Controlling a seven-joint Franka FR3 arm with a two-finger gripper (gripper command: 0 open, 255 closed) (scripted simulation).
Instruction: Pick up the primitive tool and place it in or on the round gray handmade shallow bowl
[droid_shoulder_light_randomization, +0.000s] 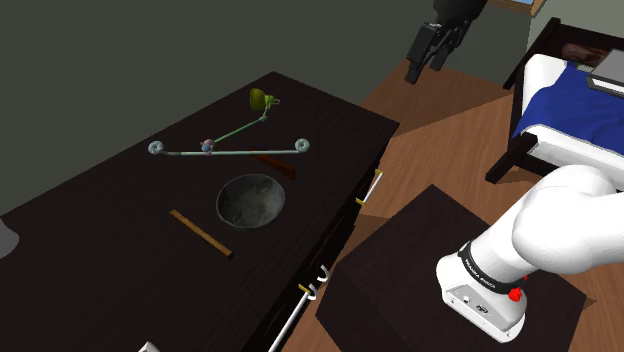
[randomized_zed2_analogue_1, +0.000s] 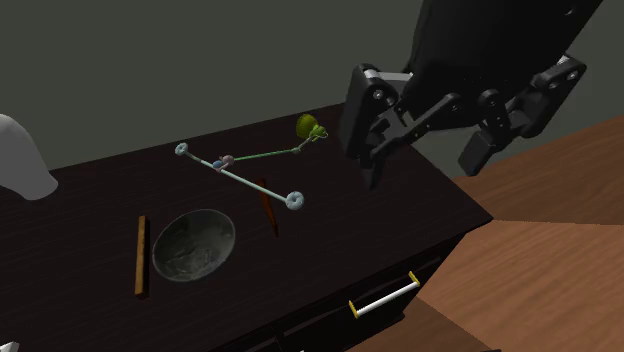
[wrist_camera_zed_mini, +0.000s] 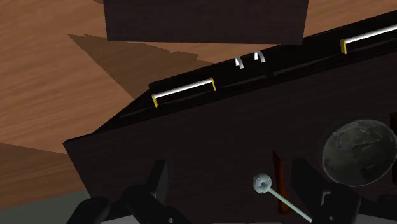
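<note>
A round grey shallow bowl (droid_shoulder_light_randomization: 250, 200) (randomized_zed2_analogue_1: 193, 245) (wrist_camera_zed_mini: 357, 153) sits on the dark dresser top (droid_shoulder_light_randomization: 120, 210). Just behind it lies a short reddish-brown tool (droid_shoulder_light_randomization: 277, 166) (randomized_zed2_analogue_1: 268, 205) (wrist_camera_zed_mini: 277, 175), partly under a thin rod. A long flat wooden stick (droid_shoulder_light_randomization: 200, 233) (randomized_zed2_analogue_1: 140, 255) lies on the bowl's other side. My black gripper (droid_shoulder_light_randomization: 428, 52) (randomized_zed2_analogue_1: 425, 155) (wrist_camera_zed_mini: 229, 191) hangs high above the dresser's end, well away from all of these. It is open and holds nothing.
A green desk lamp (droid_shoulder_light_randomization: 262, 98) (randomized_zed2_analogue_1: 310, 127) and a pale rod with ring ends (droid_shoulder_light_randomization: 230, 151) (randomized_zed2_analogue_1: 240, 178) (wrist_camera_zed_mini: 262, 183) lie behind the bowl. Drawer handles (droid_shoulder_light_randomization: 368, 188) (wrist_camera_zed_mini: 184, 91) line the dresser front. A blue bed (droid_shoulder_light_randomization: 570, 100) stands beyond, on wooden floor.
</note>
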